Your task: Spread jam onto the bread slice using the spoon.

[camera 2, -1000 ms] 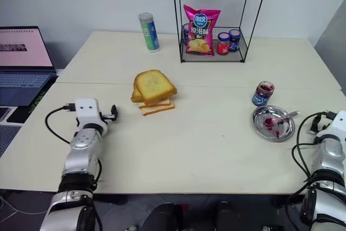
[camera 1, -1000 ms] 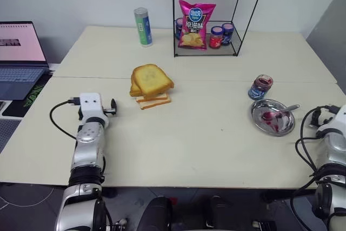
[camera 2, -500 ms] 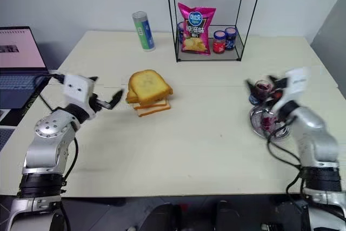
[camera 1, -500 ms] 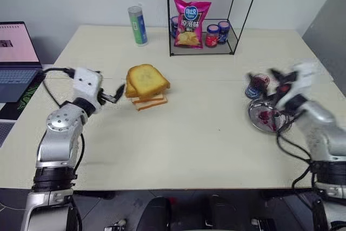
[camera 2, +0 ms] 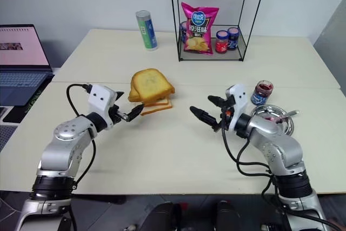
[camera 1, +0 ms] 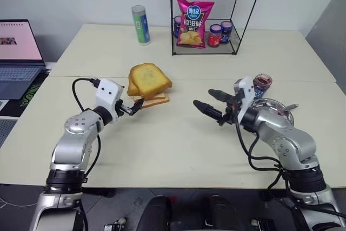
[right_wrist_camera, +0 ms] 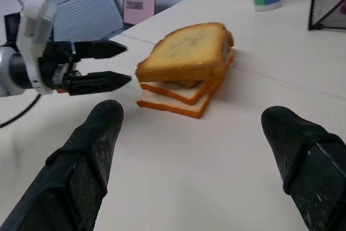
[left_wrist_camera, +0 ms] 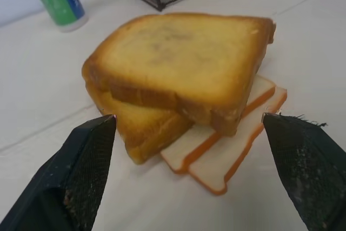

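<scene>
The golden toasted bread slice point(left_wrist_camera: 184, 58) is showing a dry, porous face and rough brown crust. The cream desk point(camera 1: 178, 144) is looking smooth and matt. The left tool's black fingers point(left_wrist_camera: 81, 177) are wearing a grainy matt texture. The round steel dish point(camera 2: 287, 125) is gleaming, its dark red jam point(camera 2: 268, 117) seemingly glossy. The pink crisp packet point(camera 1: 191, 22) is shining like foil.

Bare counter point(camera 1: 173, 144) lay open between the grippers, toast pile point(camera 1: 148, 82) blocked the left side, steel dish point(camera 1: 275, 113) and jar point(camera 1: 261, 84) crowded the right.
</scene>
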